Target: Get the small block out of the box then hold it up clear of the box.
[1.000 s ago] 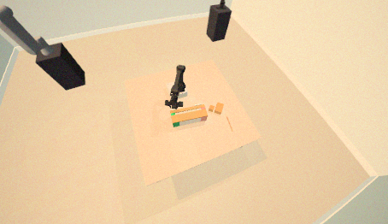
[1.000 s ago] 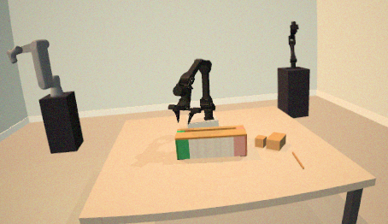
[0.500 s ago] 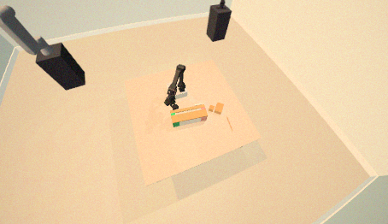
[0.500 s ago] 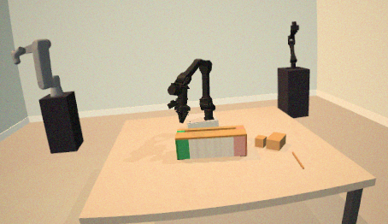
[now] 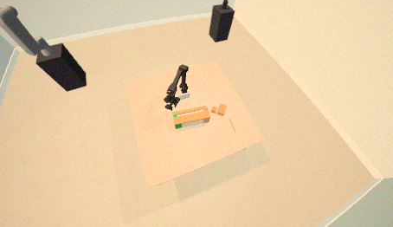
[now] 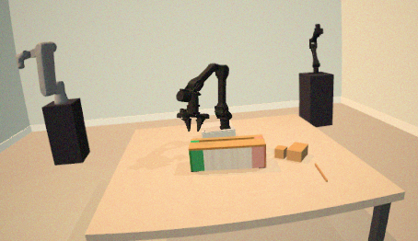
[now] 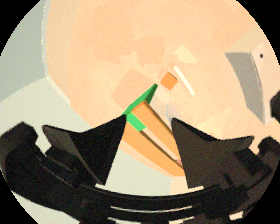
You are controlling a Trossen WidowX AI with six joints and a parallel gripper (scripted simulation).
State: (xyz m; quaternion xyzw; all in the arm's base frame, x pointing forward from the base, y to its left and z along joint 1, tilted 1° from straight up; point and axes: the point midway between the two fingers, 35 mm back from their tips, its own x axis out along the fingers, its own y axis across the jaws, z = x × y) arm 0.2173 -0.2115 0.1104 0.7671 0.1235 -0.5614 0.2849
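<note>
The box (image 5: 195, 119) (image 6: 227, 143) lies in the middle of the table, with an orange top, a pale clear front, a green left end (image 6: 197, 161) and a pink right end (image 6: 259, 156). I cannot make out the small block inside it. My gripper (image 5: 170, 104) (image 6: 193, 126) (image 7: 148, 119) is open and empty. It points down just behind the box's green end, a little above the table. In the wrist view the box (image 7: 153, 143) runs between my fingers, green end (image 7: 135, 117) uppermost.
Two orange cubes (image 6: 281, 152) (image 6: 297, 151) (image 5: 222, 109) stand on the table right of the box's pink end. A thin orange stick (image 6: 320, 172) (image 5: 232, 125) lies further right. My arm's pale base plate (image 6: 218, 132) is behind the box. Dark pedestals stand off the table.
</note>
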